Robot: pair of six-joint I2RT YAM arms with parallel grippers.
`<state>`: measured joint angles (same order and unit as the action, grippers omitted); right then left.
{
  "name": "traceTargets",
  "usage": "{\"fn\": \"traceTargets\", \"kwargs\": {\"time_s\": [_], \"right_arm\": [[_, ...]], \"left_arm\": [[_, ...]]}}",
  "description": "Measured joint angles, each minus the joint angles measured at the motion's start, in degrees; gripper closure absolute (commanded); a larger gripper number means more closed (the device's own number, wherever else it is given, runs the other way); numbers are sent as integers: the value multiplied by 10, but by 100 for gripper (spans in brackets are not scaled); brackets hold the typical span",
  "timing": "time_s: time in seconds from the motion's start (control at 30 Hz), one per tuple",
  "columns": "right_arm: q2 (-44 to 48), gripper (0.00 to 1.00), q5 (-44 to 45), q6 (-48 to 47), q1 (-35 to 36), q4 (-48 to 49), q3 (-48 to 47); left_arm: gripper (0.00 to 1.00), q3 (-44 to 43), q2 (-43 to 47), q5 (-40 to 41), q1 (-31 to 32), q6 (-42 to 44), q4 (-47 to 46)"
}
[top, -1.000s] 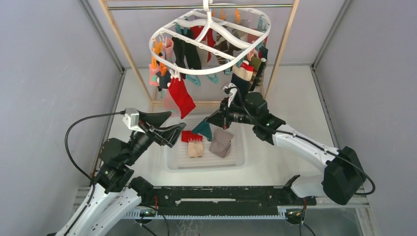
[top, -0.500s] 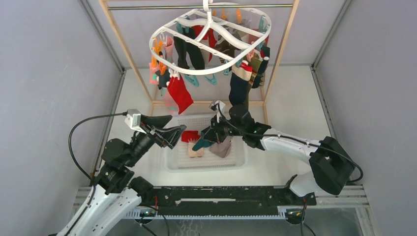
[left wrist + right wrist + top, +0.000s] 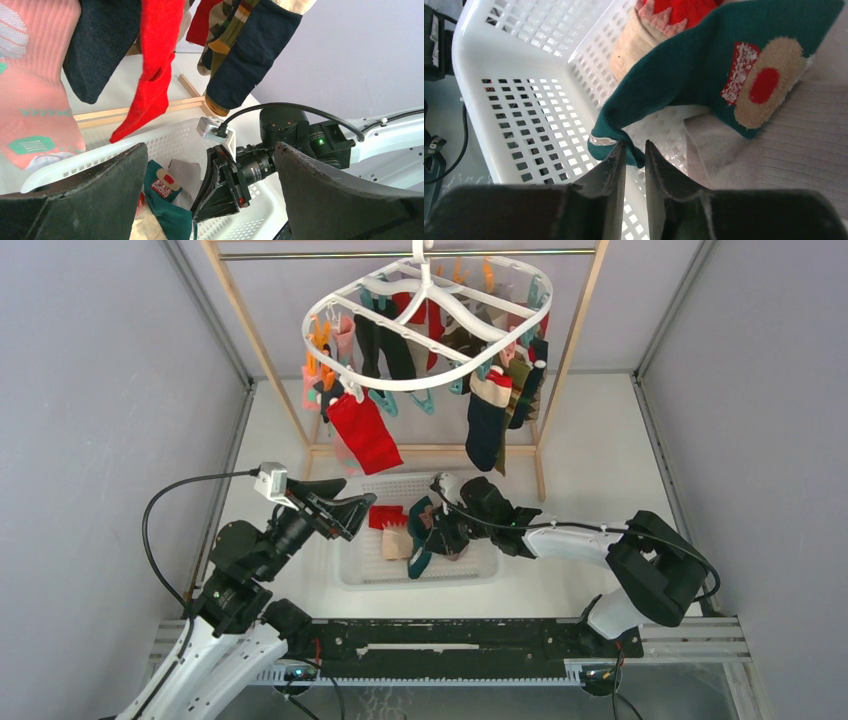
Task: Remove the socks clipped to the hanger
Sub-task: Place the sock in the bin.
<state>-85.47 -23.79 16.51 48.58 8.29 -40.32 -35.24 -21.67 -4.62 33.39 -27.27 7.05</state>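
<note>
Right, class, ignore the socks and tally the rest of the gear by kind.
Arms: 2 (left arm, right arm)
Hanger: 1
Basket: 1
Wooden rack: 1
Total: 5

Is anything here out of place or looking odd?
Nothing looks spilled or damaged. One small oddity: the teal sock lies draped over the grey sock in the basket, its cuff between the jaws of the right gripper.
</note>
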Motion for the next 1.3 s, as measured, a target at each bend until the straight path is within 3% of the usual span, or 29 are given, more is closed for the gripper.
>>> {"fn": "traceTargets", "kwargs": {"time_s": [0.2,0.43,0.5,1.0,1.13,1.3], "right_arm": [[-6,50,24,4,1,0,0],[8,16,72,7,3,-29,3],[31,2,85,7,3,-40,9],[266,1,124,9,3,-52,51],[296,10,126,10,3,-52,57],[310,14,125,18,3,-47,65]], "left_arm": [[0,0,0,0,0,-3,0],[0,0,0,4,0,-4,4],[0,0,1,5,0,-4,4],[0,26,-18,32,0,-4,-5],[0,34,-23,53,0,-3,-15],[0,38,-22,86,0,-2,-25]]}}
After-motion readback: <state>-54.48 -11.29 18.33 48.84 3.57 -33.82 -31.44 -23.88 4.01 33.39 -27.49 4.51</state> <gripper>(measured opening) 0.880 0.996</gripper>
